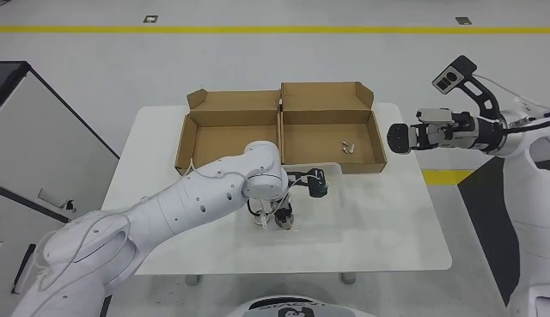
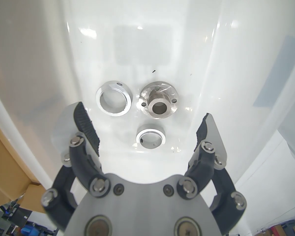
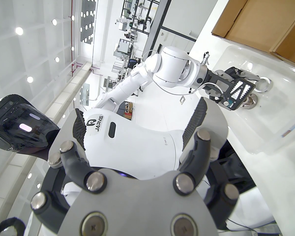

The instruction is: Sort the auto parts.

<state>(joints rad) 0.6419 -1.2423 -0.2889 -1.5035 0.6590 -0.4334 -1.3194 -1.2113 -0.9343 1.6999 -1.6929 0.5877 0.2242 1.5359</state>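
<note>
Left wrist view: my left pincer (image 2: 145,124) hangs just above the white tabletop (image 2: 162,37), its fingers (image 2: 84,121) spread wide apart and gripping nothing. Three metal parts lie close together below the gap. A wide ring (image 2: 105,87) and a flanged hub (image 2: 147,94) sit side by side, nearly touching. A smaller collar (image 2: 150,129) lies nearest my palm, between the fingertips and apart from both.

From the top view, this pincer (image 1: 279,214) is at the middle of the tabletop (image 1: 369,231), near its front. Behind it, two open cardboard boxes stand side by side with their walls touching. The left box (image 1: 185,141) holds nothing I can make out; the right box (image 1: 378,141) has a few small pale pieces (image 1: 348,145) on its floor.

My right pincer (image 1: 397,137) is held off the tabletop's right edge, just beside the right box. In the right wrist view its fingers (image 3: 196,116) are apart around nothing.
</note>
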